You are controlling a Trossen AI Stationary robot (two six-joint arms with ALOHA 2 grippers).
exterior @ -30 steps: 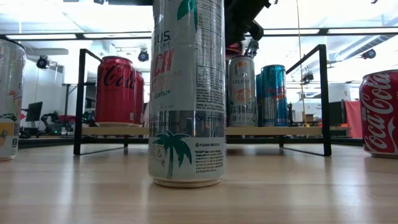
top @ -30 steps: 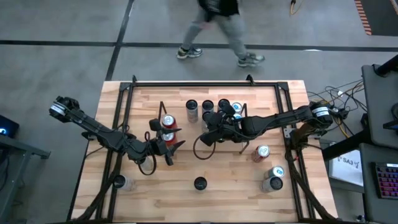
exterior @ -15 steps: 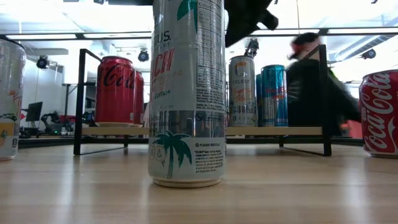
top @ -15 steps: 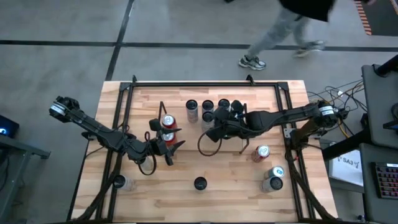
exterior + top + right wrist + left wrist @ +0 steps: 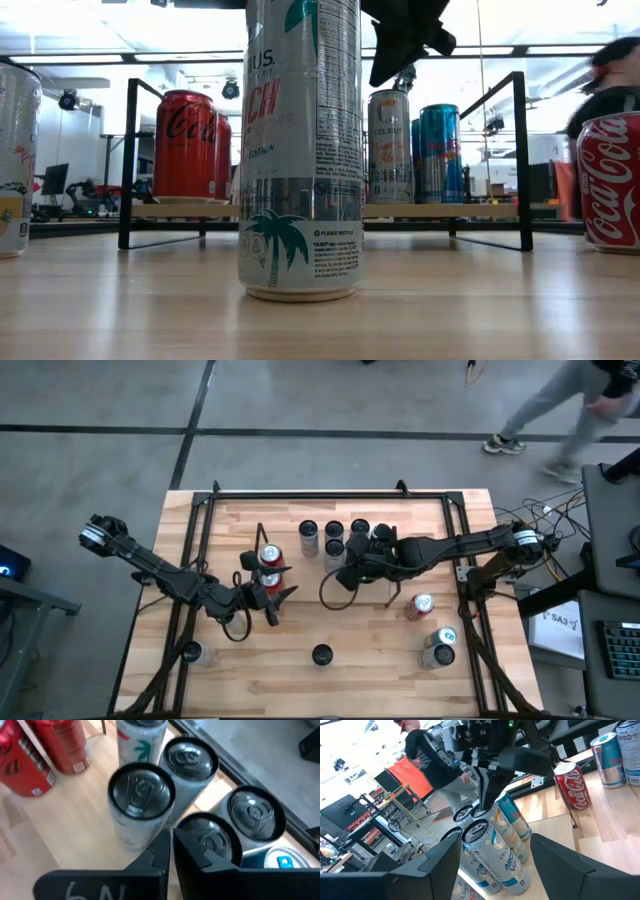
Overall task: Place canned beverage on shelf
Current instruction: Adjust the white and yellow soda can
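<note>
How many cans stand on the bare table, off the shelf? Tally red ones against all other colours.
Red cans: 1
Other cans: 5
Total: 6

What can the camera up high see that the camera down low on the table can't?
Only the high view shows both whole arms, the left gripper beside the red cans, the small cans at the table's front right, and a person's legs walking past. Only the low view shows the tall palm-tree can's label and the ceiling lights. Both show the shelf, the cans standing on it, and the shut right gripper above them.
</note>
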